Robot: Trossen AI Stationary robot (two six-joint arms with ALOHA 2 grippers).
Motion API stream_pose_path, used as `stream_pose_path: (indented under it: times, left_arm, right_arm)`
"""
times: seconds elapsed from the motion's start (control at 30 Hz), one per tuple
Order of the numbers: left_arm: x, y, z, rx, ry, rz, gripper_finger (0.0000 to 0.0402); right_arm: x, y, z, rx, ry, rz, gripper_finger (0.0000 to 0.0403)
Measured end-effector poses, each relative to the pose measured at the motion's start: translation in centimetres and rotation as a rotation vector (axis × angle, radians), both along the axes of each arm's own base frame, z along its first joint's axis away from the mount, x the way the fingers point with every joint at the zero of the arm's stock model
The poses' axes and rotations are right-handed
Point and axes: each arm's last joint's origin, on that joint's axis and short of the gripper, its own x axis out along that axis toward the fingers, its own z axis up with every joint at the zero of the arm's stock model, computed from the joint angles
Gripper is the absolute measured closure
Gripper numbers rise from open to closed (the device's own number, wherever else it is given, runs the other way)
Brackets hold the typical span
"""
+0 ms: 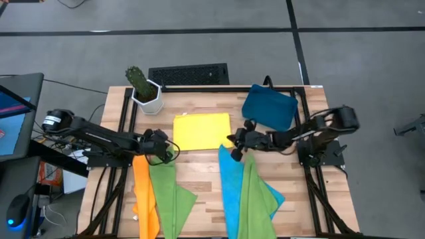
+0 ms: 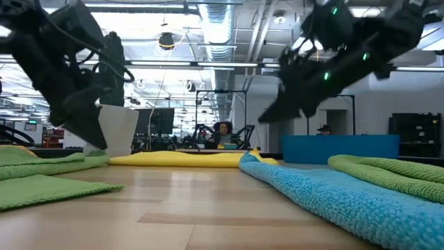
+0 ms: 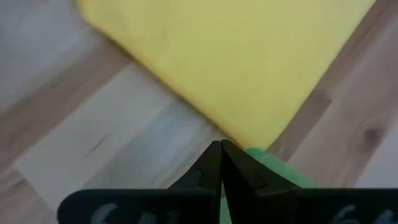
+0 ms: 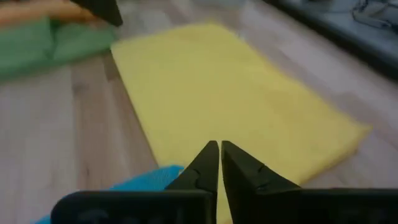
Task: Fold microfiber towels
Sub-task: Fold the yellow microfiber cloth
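Observation:
A folded yellow towel (image 1: 201,131) lies flat at the table's middle, toward the far side. On the near left, an orange towel (image 1: 145,192) and a lime green towel (image 1: 169,196) lie spread out. A bright blue towel (image 1: 229,186) and a second green one (image 1: 255,199) lie on the near right. My left gripper (image 1: 174,151) hovers shut off the yellow towel's near left corner (image 3: 249,134), above the green towel's far tip (image 3: 273,171). My right gripper (image 1: 232,143) hovers slightly open by the yellow towel's near right corner, over the blue towel's far end (image 4: 149,177). In the low view, both grippers are clear of the table.
A rigid dark-blue tray (image 1: 269,107) sits at the far right. A white pot with a cactus (image 1: 145,89) stands at the far left corner, and a black grille (image 1: 189,74) lies beyond the far edge. Bare wood (image 1: 199,172) shows between the two towel piles.

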Motion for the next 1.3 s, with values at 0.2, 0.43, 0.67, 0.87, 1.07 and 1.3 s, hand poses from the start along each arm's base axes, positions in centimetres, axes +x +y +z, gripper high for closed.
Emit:
stream_pose_path:
  times: [0.2, 0.43, 0.67, 0.87, 1.07, 1.3]
  left_arm:
    - [0.7, 0.0, 2.4, 0.027, -0.062, -0.007, 0.0402]
    - [1.8, 0.0, 3.7, 0.100, -0.179, -0.008, 0.0402]
    - [2.1, 0.0, 4.0, 0.107, -0.214, -0.009, 0.0402]
    - [2.2, 0.1, 4.1, 0.136, -0.229, 0.014, 0.0401]
    - [2.5, 0.0, 4.5, 0.139, -0.278, 0.003, 0.0401]
    - [3.9, -0.2, 5.4, 0.174, -0.405, -0.052, 0.0401]
  right_arm:
    - [0.0, 3.6, -0.3, 0.050, -0.013, 0.167, 0.0354]
    - [0.1, 5.9, -5.7, 0.143, 0.136, 0.163, 0.0358]
    - [-2.3, 7.6, -6.8, 0.228, 0.238, 0.011, 0.0372]
    - [-5.5, 8.6, -5.4, 0.144, 0.337, -0.112, 0.0379]
    - [-9.6, 7.8, -4.0, 0.089, 0.502, -0.283, 0.0371]
    - [-10.1, 7.5, -0.9, 0.021, 0.322, -0.323, 0.0372]
